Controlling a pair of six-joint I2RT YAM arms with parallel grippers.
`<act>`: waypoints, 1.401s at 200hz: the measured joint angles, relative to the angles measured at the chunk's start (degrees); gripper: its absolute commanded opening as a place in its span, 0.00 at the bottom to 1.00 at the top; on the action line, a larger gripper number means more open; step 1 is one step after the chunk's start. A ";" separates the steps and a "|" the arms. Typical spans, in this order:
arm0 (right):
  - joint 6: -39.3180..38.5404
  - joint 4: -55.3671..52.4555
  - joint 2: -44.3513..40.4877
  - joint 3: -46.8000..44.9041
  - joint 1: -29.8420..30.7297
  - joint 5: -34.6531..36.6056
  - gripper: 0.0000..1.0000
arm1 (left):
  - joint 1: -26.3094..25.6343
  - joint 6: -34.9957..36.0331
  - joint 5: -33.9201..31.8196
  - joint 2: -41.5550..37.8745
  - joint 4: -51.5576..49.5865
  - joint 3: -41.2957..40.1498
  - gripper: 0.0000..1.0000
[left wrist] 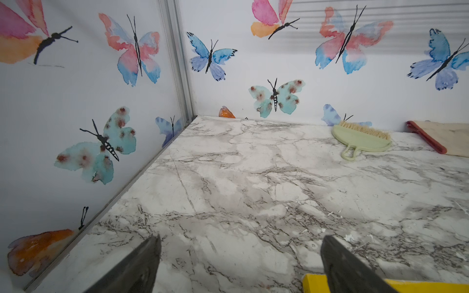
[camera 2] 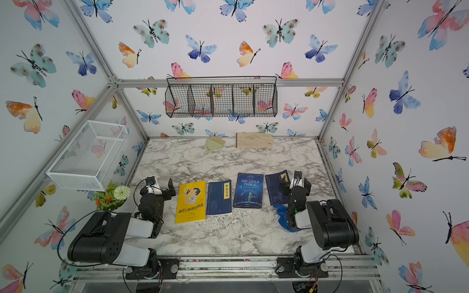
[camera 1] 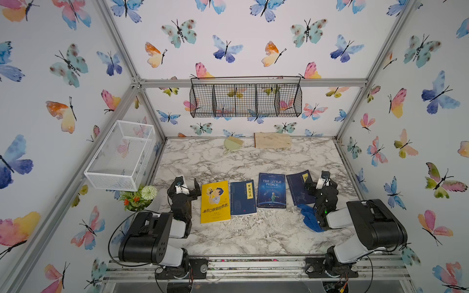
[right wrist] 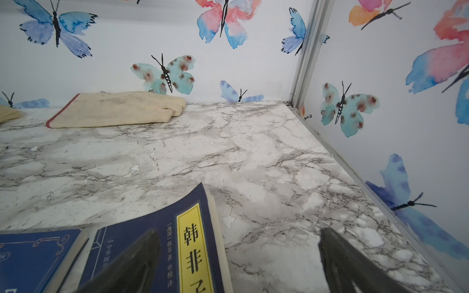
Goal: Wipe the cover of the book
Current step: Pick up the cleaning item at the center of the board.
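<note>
In both top views, four books lie face up in a row across the near half of a marble table (camera 1: pixel 253 162). From left to right they are a yellow book (camera 1: pixel 215 201), a navy book with a yellow title strip (camera 1: pixel 243 197), The Little Prince (camera 1: pixel 272 190) and a second navy book (camera 1: pixel 297 189), which is turned at an angle. The left gripper (camera 1: pixel 188 186) is just left of the yellow book's far corner, jaws spread wide and holding nothing. The right gripper (camera 1: pixel 317 184) is over the second navy book's right edge, equally wide and empty. A crumpled blue cloth (camera 1: pixel 308 218) lies on the table at that book's near corner, partly hidden by the right arm and outside the fingers' reach. A green hand brush (camera 1: pixel 232 144) and a cream glove (camera 1: pixel 272 140) lie at the far edge.

In the left wrist view, the left gripper (left wrist: pixel 241 238) has its fingers far apart over bare marble. A corner of the yellow book (left wrist: pixel 314 282) shows beside one finger.

In the right wrist view, the right gripper (right wrist: pixel 239 230) is spread wide. One finger hangs over the second navy book (right wrist: pixel 193 241) and the other over bare table. The Little Prince (right wrist: pixel 30 253) lies just beside that book.
</note>
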 measured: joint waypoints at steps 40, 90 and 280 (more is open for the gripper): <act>0.00 0.00 0.00 0.00 0.00 -0.02 0.99 | 0.00 0.00 -0.02 0.00 0.02 0.00 0.98; 0.00 0.35 0.00 -0.13 0.00 0.00 0.99 | -0.24 1.16 1.11 -0.17 0.02 -0.07 0.98; 34.62 -82.38 -16.70 25.75 6.32 10.71 0.98 | -38.25 -14.14 6.99 -6.62 -45.40 28.94 0.98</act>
